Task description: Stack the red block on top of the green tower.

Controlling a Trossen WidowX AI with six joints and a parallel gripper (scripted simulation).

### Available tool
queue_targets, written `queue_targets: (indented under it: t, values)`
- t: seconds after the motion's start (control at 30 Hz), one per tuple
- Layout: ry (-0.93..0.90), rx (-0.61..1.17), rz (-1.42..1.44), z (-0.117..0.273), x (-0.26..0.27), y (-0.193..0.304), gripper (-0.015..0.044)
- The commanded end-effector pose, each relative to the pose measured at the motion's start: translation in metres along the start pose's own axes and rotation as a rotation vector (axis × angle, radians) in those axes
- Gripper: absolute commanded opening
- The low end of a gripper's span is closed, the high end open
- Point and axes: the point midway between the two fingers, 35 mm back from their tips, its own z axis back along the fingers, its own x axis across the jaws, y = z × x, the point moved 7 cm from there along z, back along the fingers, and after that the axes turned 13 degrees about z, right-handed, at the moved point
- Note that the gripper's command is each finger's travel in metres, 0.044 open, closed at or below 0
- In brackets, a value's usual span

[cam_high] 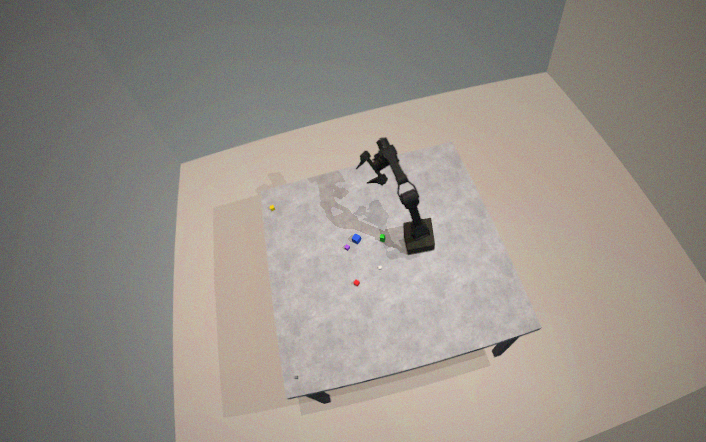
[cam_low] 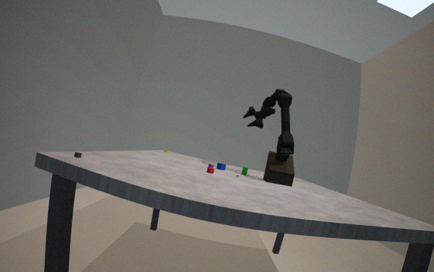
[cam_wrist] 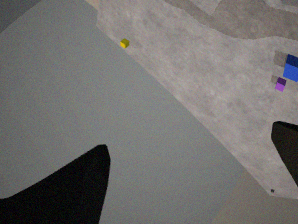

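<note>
- Fingers (cam_low: 252,117): spread wide, holding nothing, high above the bench (cam_low: 179,187).
- Red block (cam_high: 356,282): descend squarely over it, well apart from green tower (cam_high: 381,237).

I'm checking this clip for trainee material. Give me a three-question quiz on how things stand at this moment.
1. True or false: the gripper holds the red block.
2. Which lies nearest the arm's base? A) yellow block B) green tower C) purple block
3. Fill in: the red block rests on the ____.

Key: 1 false, the gripper is open and raised high; 2 B; 3 table.
</note>
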Motion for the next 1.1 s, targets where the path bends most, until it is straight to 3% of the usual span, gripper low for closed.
queue_targets:
  t: [0.0,0.57,1.07]
  values:
    - [0.077,0.008,0.151,-0.027,0.002,0.019,0.044]
    - [0.366,0.164,0.9,-0.145,-0.011,0.126,0.044]
    - [0.576,0.433,1.581,-0.229,-0.069,0.224,0.044]
